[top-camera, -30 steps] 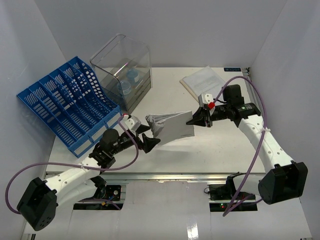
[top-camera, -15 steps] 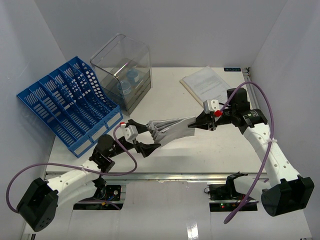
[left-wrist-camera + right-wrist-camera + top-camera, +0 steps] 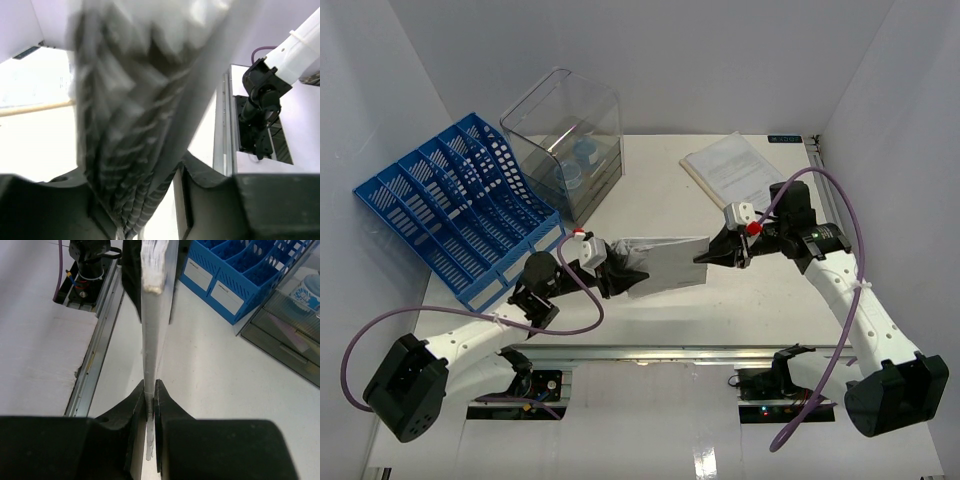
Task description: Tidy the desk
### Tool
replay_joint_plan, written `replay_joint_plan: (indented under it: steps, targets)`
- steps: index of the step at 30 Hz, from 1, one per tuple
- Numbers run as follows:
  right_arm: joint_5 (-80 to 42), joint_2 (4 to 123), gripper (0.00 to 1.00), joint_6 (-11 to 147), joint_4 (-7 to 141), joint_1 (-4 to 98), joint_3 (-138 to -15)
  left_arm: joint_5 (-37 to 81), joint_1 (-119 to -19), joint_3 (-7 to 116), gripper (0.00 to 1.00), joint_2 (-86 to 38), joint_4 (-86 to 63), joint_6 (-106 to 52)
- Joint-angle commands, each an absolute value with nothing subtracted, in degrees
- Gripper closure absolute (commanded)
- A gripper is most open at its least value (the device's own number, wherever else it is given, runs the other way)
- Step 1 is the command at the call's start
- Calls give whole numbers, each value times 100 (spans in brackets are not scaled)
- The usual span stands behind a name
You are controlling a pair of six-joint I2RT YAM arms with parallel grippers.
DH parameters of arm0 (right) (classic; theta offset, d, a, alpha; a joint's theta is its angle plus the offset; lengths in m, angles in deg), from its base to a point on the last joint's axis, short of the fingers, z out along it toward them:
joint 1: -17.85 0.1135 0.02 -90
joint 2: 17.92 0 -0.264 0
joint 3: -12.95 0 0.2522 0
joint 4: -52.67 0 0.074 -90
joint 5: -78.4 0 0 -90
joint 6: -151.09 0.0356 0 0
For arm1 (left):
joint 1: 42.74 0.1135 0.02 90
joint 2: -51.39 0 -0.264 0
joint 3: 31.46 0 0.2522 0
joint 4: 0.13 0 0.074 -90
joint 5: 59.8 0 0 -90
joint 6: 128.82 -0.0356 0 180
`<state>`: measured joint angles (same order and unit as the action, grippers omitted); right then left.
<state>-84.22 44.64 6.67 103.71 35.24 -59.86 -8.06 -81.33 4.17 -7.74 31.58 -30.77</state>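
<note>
**Top view:** desk (image 3: 660,205) fills mid-frame, under both arms. Booklet (image 3: 665,265) is held above its front-centre, strung betw. the two grippers. L gripper (image 3: 612,275) is on the booklet's left end, R gripper (image 3: 705,257) on its right edge. Blue rack (image 3: 455,215) sits at the desk's left edge w/ a clear bin (image 3: 565,140) just beside it. Loose papers (image 3: 732,168) lie far right.

**L wrist:** blurred. The booklet's fanned pages sit betw. the fingers (image 3: 210,200), jaws closed against both sides, approx. a quarter open.

**R wrist:** jaws pinched tight on the booklet's thin edge, seen edge-on. Desk below; rack and bin at top right.
</note>
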Motion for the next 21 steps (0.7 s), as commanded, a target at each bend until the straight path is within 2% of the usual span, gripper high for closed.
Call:
replay_joint_plan:
  steps: [1,3,5,6,8,9,16,21]
  targets:
    - [-8290,4386,83,1196,9661,3561,-6014,-1032,-8132,744,87,-689,3199,-2854]
    - [-8042,4426,76,1538,9435,3568,-6030,-834,-8132,704,99,-482,2944,-2782]
    - [-7824,4448,63,1759,9190,3563,-6038,-537,-8132,526,100,-178,2738,-2781]
    - [-7686,4454,54,1870,9060,3560,-6038,-357,-8132,433,100,-5,2621,-2784]
    - [-7134,4425,11,2158,8743,3560,-6008,232,-8132,277,100,481,2246,-2791]
    - [-6867,4405,8,2306,8554,3556,-5946,579,-8128,240,100,851,1874,-2745]
    - [-4986,4764,10,3964,7384,3491,-5378,3200,-8097,915,100,2617,-769,-2136]
    - [-5397,5003,4,4265,7081,3385,-5064,4500,-8088,2188,100,2839,-2195,-1972]
